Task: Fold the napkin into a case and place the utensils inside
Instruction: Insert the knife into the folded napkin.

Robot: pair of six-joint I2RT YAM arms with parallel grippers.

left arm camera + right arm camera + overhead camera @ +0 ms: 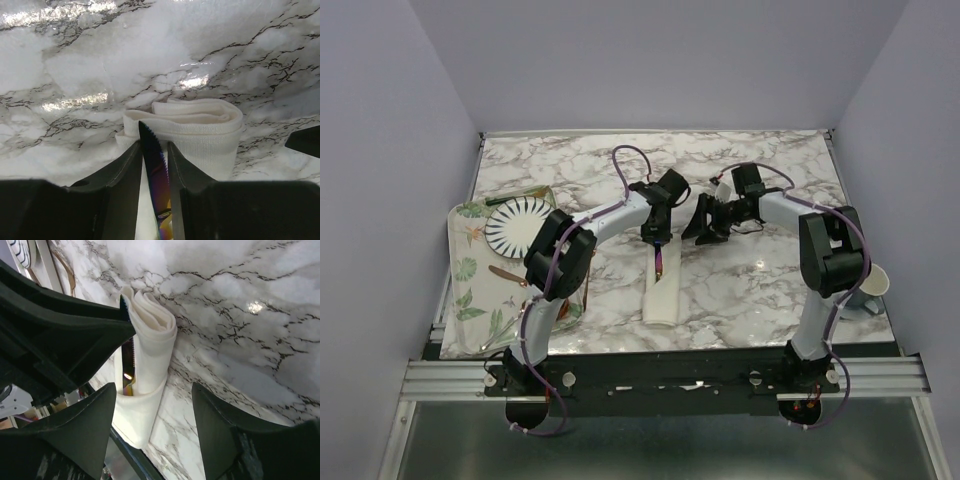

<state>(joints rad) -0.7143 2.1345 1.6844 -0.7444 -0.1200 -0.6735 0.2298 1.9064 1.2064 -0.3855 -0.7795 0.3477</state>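
Right, my left end effector point(153, 146) is still closing on the purple-blue utensil point(155, 175), the thin blade not yet pinched between the two dark, matte fingers point(120, 185). The blade is slim and glossy, serrated along one edge, dark near the tip and shading to a rainbow sheen lower down. From the right wrist view, its lower end goes behind the lip of the pocket in the case point(661, 297), which lies near the middle of the surface point(760, 290), just in front of both end effectors. The case is a long, narrow strip of soft cream cloth with a fine weave, folded in rounded layers at its far end. A small gold glint shows beside the blade, but I cannot tell what it is. My right end effector point(154, 387) stands wide open just beside the case, with nothing between its fingers and touching nothing. The surface is shiny white marble pattern with grey veins. At the left sits a leaf-printed tray point(465, 290) carrying a round black-striped plate point(518, 225).
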